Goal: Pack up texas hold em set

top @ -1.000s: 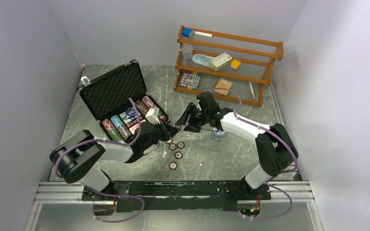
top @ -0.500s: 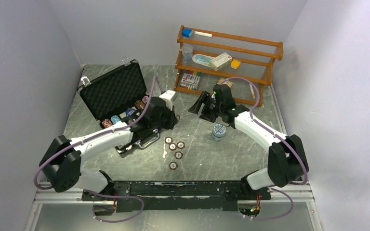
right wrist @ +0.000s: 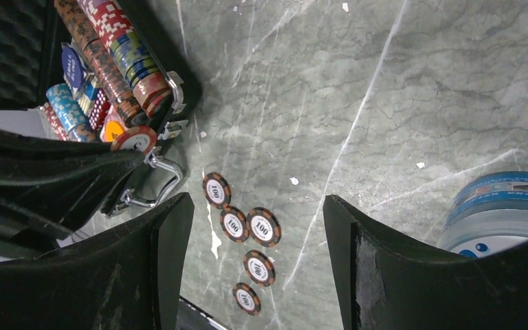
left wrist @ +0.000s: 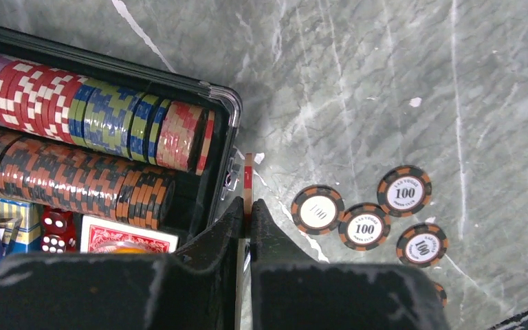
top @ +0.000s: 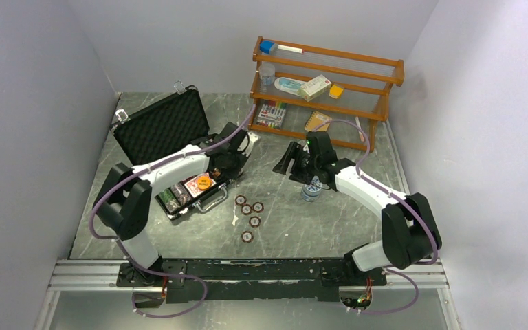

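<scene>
The black case lies open at the left, foam lid up. Rows of red-brown, green and blue-white chips fill its tray, with the red-backed card deck and the orange disc. My left gripper hovers at the case's right end, shut on one red-brown chip held edge-on beside the rim. Several red-brown "100" chips lie loose on the table in front of the case; they also show in the right wrist view. My right gripper is open and empty above the table. A blue-white round tub stands beside it.
A wooden shelf with boxes, pens and a notebook stands at the back right. The case's metal handle sticks out toward the loose chips. Red dice sit in the tray. Grey walls close both sides.
My left arm has shifted a little at the case's right end, uncovering the deck and the orange disc. My right gripper has drawn back and to the right, away from the case.
</scene>
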`<state>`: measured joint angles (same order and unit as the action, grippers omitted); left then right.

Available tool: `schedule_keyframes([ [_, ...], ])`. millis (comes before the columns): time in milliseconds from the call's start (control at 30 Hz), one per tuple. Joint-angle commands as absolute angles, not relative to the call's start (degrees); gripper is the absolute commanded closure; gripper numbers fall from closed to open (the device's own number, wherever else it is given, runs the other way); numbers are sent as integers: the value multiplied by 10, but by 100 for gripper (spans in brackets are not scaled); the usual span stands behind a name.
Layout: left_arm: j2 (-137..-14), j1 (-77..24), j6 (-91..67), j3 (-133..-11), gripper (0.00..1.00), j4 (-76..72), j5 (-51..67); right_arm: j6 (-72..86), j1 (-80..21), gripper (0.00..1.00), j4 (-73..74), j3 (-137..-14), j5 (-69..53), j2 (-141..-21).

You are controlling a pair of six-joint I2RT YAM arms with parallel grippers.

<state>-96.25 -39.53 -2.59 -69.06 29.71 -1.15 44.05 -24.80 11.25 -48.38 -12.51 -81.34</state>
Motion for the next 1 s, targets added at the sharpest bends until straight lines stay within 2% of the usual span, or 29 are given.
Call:
schedule_keyframes([
  [0,-991,-387,-8,-736,93,332,-29,426,-237,26,89,-470,-140,-803],
  [700,-1060,-382,2,-785,92,350,-114,442,-218,27,51,-438,-196,-819],
  [733,-1062,-382,2,-787,89,351,-118,442,-218,27,50,-439,-197,-820],
  [833,-1064,-382,-1,-792,72,355,-131,442,-218,27,50,-438,-198,-820],
  [967,-1044,-381,-4,-786,61,345,-127,439,-218,27,53,-439,-197,-820],
])
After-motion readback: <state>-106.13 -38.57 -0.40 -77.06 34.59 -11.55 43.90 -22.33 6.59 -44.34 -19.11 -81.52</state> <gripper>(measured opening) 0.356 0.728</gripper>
